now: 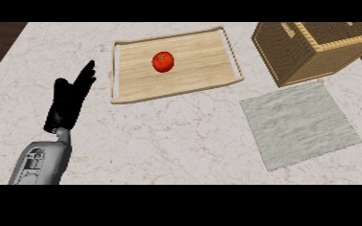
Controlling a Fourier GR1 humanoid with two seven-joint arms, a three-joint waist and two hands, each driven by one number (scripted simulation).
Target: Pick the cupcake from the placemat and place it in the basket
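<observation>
Cupcake shows nowhere; the placemat point(302, 123) lies bare beside the basket point(311, 48). Left hand point(69, 103) hovers above the surface point(176, 139), fingers point(84, 76) straight, holding nothing.

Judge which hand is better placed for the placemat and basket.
Probably right: placemat and basket lie on the right side, though that hand is out of view. The left hand hovers open far left, beside the tray.

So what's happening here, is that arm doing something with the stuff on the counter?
Not much right now. Only the robot's left hand shows, open and hovering at the left, touching nothing. A tomato sits on a wooden tray beside it. The grey placemat has nothing on it, and no cupcake is in view. The basket stands at the upper right; its inside can't be seen.
</observation>
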